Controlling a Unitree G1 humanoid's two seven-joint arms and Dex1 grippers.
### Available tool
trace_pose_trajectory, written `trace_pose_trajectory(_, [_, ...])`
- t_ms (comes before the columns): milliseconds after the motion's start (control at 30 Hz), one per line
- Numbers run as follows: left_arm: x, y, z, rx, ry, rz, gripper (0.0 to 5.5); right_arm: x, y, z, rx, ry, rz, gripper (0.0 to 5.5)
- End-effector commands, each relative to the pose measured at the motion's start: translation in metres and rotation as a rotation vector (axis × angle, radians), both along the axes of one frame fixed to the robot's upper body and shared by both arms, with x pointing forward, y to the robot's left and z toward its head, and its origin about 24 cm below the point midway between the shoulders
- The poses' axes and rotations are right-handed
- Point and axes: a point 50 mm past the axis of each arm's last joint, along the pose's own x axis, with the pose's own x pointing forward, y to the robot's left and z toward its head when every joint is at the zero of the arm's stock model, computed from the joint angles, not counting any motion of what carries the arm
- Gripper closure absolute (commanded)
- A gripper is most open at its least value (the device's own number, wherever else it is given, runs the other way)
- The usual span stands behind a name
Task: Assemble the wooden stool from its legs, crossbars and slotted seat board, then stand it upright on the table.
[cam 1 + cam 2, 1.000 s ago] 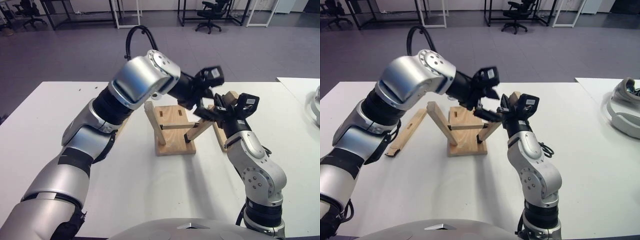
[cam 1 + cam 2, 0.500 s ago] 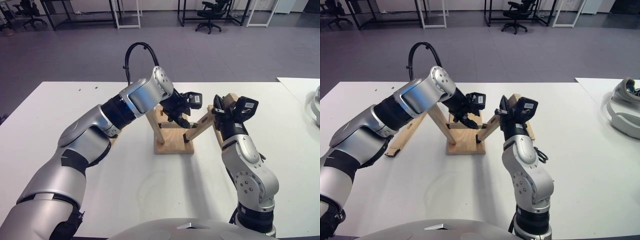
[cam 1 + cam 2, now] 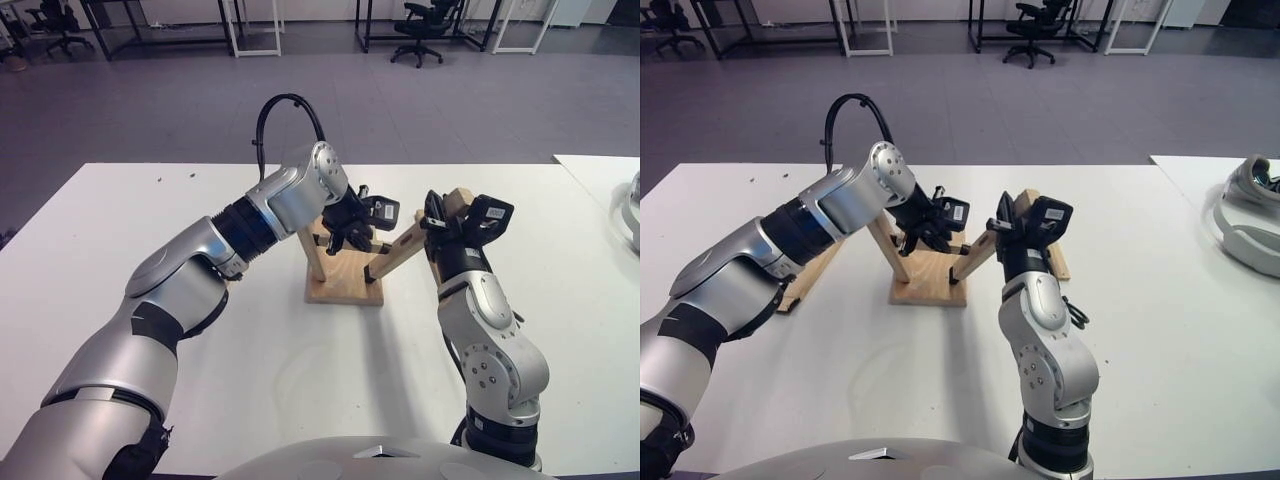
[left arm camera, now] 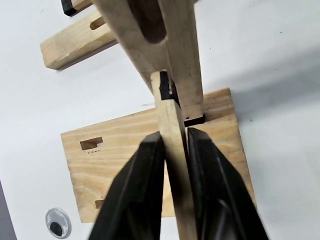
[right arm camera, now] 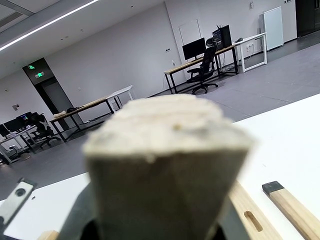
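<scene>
The slotted seat board (image 3: 343, 291) lies flat on the white table. Two wooden legs rise from it: a left leg (image 3: 311, 250) and a slanted right leg (image 3: 400, 252). A thin crossbar (image 4: 172, 112) spans between them, its end at the slot of one leg. My left gripper (image 3: 347, 237) is between the legs, shut on this crossbar, with black fingers (image 4: 145, 170) on both sides. My right gripper (image 3: 438, 226) is shut on the upper part of the slanted leg, whose end (image 5: 165, 150) looms close in the right wrist view.
A loose leg (image 3: 800, 280) lies on the table under my left arm. More loose wooden pieces (image 3: 1055, 258) lie behind the right gripper. A white headset (image 3: 1248, 215) rests at the far right. Office chairs and desks stand beyond the table's far edge.
My left gripper came down from near the top of the slanted leg to the crossbar between the legs and shut on it. The right gripper kept its hold on the leg.
</scene>
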Motion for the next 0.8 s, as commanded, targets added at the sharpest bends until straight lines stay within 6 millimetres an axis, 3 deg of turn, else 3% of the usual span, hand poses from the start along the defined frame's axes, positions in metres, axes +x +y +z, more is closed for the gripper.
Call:
trace_pose_trajectory(33, [0.001,0.012,0.007,-0.027,0.07,0.052,4.98,-0.004,-0.007,-0.044,-0.058,0.243,-0.021,4.45])
trace_pose_trajectory(400, [0.006,0.025,0.024,-0.157,0.117,0.134,5.07,0.0,-0.003,-0.038,-0.196,0.273,0.059,4.45])
trace_pose_trajectory(800, [0.005,0.029,0.008,-0.129,0.11,0.174,5.09,0.01,0.009,-0.013,-0.213,0.283,0.096,4.45])
